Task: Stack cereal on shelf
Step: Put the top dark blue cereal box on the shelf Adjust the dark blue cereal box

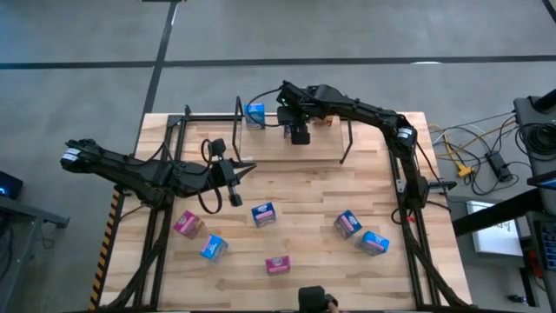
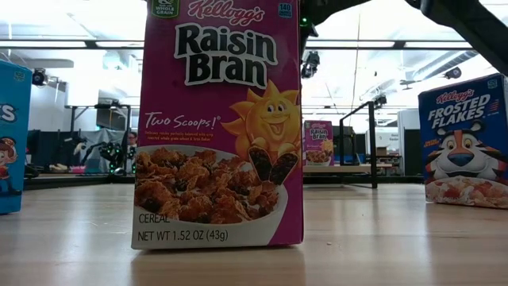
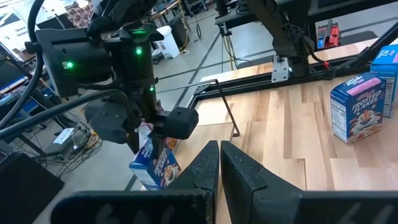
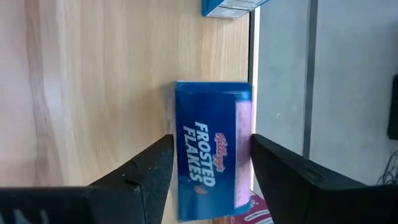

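Note:
The shelf (image 1: 261, 148) stands at the table's far side, a pale tier between thin black posts. My right gripper (image 1: 300, 132) hangs over it, slanting down and open. In the right wrist view a blue cereal box (image 4: 208, 155) stands upright between its fingers (image 4: 152, 171), beside a pink box (image 4: 252, 214). A second blue box (image 1: 254, 114) stands on the shelf to the left. Several more cereal boxes (image 1: 263, 213) are scattered on the near half of the table. My left gripper (image 1: 234, 187) is shut on nothing and hovers over the table's middle. My right gripper comes from above, slanting down, with one finger beside each long side (image 4: 180, 149) of the blue box, lying along it. I cannot tell whether the fingers touch those sides. The box stands upright, top end up, beside the pink box.
Loose boxes lie near the front: pink (image 1: 187, 224), blue, blue (image 1: 214, 248), pink (image 1: 278, 264), blue (image 1: 374, 243), blue. In the low view a pink box (image 2: 218, 127) stands upright close to the camera. A black tube frame (image 1: 156, 226) edges the table's left and right sides.

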{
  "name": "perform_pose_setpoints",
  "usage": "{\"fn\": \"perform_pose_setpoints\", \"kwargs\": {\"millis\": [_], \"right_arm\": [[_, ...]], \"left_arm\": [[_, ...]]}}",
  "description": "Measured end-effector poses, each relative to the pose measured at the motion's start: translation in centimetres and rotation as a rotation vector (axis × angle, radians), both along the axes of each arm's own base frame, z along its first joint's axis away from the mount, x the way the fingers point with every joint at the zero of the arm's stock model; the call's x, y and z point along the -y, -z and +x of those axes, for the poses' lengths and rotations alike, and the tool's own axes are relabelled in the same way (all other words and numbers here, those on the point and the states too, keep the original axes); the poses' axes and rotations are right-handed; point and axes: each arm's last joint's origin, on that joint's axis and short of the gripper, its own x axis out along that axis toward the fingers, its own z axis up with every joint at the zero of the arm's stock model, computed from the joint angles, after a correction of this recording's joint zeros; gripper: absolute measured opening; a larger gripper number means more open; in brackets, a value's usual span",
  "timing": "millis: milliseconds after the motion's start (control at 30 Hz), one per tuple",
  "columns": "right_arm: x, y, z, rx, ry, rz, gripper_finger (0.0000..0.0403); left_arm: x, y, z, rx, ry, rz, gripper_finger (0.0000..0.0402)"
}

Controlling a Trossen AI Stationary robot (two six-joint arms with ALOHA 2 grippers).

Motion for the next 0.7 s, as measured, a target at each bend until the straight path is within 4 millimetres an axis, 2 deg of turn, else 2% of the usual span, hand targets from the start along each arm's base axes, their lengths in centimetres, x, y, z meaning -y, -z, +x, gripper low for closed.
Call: {"fn": "perform_pose_setpoints", "kwargs": {"millis": [300, 700], "right_arm": [[0.0, -0.3, 0.1, 0.014, 0.005, -0.003, 0.0203], [-0.5, -4.1, -0.6, 0.096, 0.012, -0.033, 0.0203]], "left_arm": [[0.0, 0.0, 0.0, 0.0, 0.0, -0.001, 0.0], [0.0, 0.0, 0.0, 0.005, -0.003, -0.014, 0.0]]}}
